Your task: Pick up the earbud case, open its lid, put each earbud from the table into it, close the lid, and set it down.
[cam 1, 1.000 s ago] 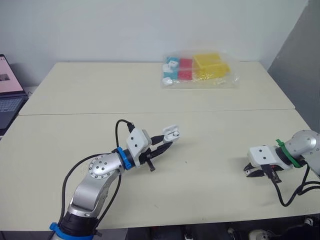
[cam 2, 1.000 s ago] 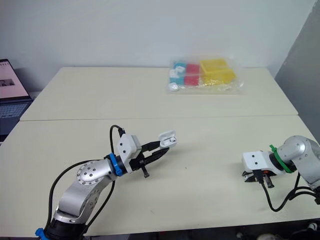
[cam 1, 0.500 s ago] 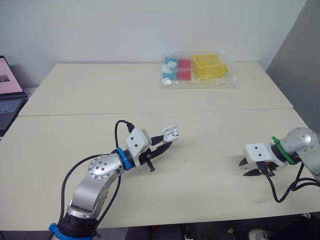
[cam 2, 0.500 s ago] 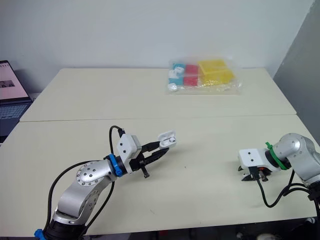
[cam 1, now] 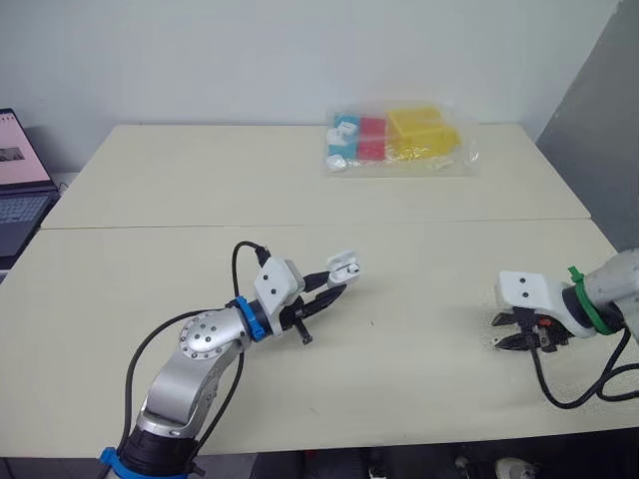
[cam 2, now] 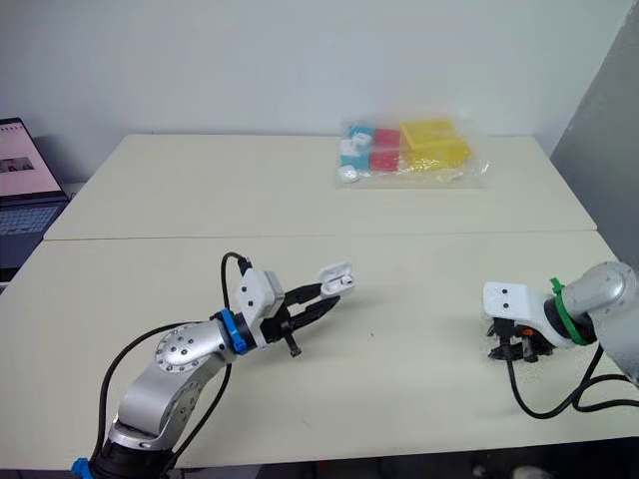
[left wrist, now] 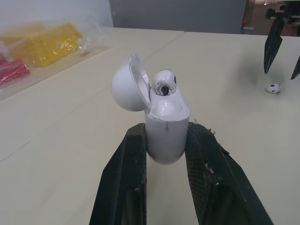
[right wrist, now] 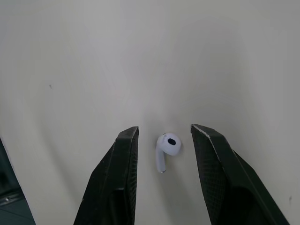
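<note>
The left gripper (cam 1: 335, 281) is clamped on the white earbud case (left wrist: 166, 124). Its two black fingers (left wrist: 129, 178) press the lower body of the case from either side, and the case stands upright between them. The lid (left wrist: 129, 84) is swung open and tilts back from its hinge. One earbud (left wrist: 164, 83) sits in the open case with its rounded head sticking out above the rim. In the head views the case is held above the desk (cam 1: 200, 180), near the middle of the front half and a little left of centre, not touching the surface.

The right gripper (right wrist: 165, 132) is partly open and points down at the desk near its right edge, toward the front. The second earbud (right wrist: 167, 146) lies on the desk between the two fingertips (right wrist: 126, 140). There is a gap on each side of it, so neither finger touches it. The left wrist view shows the fingertips hanging just above this earbud.

A seam runs across the desk from left to right, behind both grippers. At the far edge, right of centre, lies a clear plastic bag (cam 1: 394, 140) holding blue, red and yellow blocks. An open laptop (cam 1: 20, 190) sits beyond the left edge of the desk.
</note>
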You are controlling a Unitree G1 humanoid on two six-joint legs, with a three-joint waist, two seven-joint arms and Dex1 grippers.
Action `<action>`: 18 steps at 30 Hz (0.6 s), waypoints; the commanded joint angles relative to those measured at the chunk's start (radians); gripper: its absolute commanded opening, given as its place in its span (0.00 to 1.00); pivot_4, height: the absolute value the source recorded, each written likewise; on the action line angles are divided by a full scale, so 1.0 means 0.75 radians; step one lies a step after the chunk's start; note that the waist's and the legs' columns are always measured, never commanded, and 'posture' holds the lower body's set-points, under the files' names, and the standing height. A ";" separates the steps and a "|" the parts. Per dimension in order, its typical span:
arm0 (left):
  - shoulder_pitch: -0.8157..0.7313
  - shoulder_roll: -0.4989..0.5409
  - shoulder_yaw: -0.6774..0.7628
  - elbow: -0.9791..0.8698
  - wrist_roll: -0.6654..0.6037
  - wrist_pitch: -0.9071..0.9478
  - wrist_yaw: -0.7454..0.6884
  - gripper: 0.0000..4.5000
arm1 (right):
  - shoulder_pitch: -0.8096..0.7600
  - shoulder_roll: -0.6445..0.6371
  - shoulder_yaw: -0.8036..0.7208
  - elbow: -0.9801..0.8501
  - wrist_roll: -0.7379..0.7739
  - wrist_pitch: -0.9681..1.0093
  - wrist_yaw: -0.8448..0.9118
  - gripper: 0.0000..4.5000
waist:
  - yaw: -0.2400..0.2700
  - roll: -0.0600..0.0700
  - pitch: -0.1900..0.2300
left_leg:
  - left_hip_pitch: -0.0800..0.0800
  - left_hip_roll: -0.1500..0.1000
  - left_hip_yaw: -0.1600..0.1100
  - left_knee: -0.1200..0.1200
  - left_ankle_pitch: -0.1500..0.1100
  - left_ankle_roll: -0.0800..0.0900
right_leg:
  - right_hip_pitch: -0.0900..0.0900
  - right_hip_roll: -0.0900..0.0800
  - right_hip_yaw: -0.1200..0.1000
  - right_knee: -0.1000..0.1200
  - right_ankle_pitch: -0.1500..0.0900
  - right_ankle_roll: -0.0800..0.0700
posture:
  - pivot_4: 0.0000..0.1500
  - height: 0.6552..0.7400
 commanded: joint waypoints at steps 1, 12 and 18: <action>-0.001 -0.011 -0.008 -0.052 -0.007 -0.028 0.011 0.17 | 0.016 0.002 -0.041 -0.062 0.002 0.090 -0.095 0.40 | -0.001 0.000 0.000 | 0.000 0.000 0.000 0.000 0.000 0.000 | 0.000 0.000 0.000 0.000 0.000 0.000 | 1.00 1.00; -0.008 -0.026 -0.021 -0.027 0.006 -0.047 0.013 0.17 | 0.069 0.019 0.017 -0.004 -0.003 0.073 -0.216 0.40 | -0.003 0.000 0.000 | -0.001 -0.001 0.000 0.000 0.000 0.000 | 0.000 0.002 0.000 -0.001 0.000 0.000 | 1.00 1.00; 0.001 -0.025 -0.022 -0.027 0.008 -0.052 0.018 0.17 | 0.052 0.032 0.049 0.045 0.000 0.071 -0.222 0.40 | -0.004 0.000 0.000 | -0.001 -0.001 0.000 0.000 0.000 0.000 | 0.000 0.002 0.000 0.000 0.000 0.000 | 1.00 1.00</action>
